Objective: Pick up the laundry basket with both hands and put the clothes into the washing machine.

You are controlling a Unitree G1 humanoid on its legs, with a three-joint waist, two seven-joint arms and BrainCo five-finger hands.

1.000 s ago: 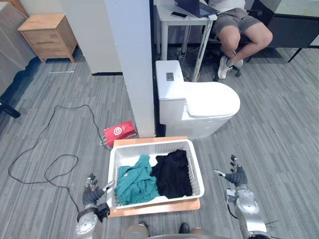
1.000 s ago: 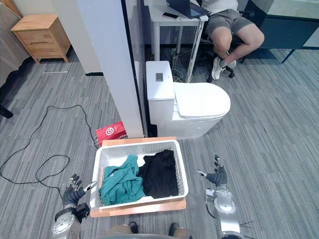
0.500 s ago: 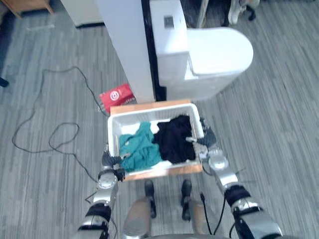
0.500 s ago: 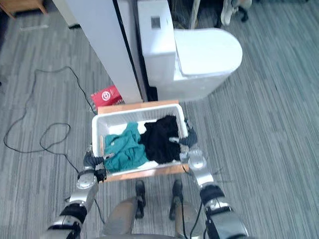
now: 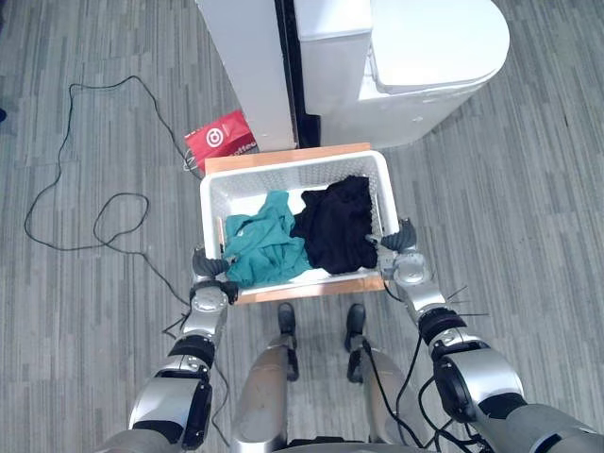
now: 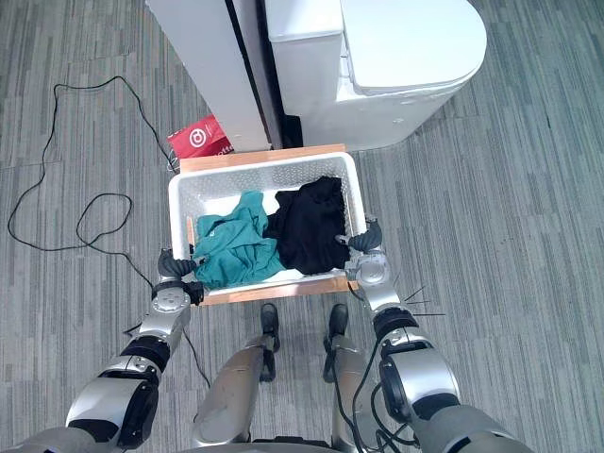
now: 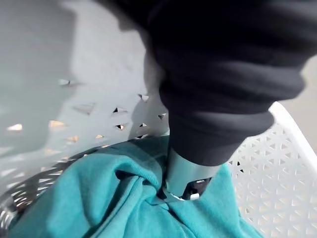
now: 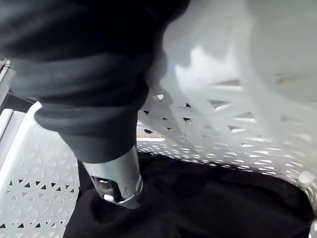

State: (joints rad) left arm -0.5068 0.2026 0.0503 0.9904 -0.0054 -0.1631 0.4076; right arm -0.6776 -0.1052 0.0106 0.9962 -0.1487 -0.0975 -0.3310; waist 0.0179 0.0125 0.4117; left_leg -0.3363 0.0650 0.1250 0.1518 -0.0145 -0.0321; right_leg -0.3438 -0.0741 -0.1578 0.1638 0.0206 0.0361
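With teal cloth (image 5: 262, 247) and black cloth (image 5: 335, 226) inside, white perforated laundry basket (image 5: 283, 176), rectangular

1 red bag (image 5: 222, 142) lies on the grey floor (image 5: 528, 236) by a white pillar (image 5: 247, 66) (wooden board (image 5: 311, 287) just beside).

Bright, even indoor light falls from above, and shadows on the grey floor (image 5: 528, 236) are soft and faint. The white toilet (image 5: 434, 38) at the far right glares almost to blank white on its lid, while a dark gap runs beside the white pillar (image 5: 250, 66). In the wrist views the basket (image 7: 277, 163) wall lies in grey shade close by, its mesh brighter farther off.
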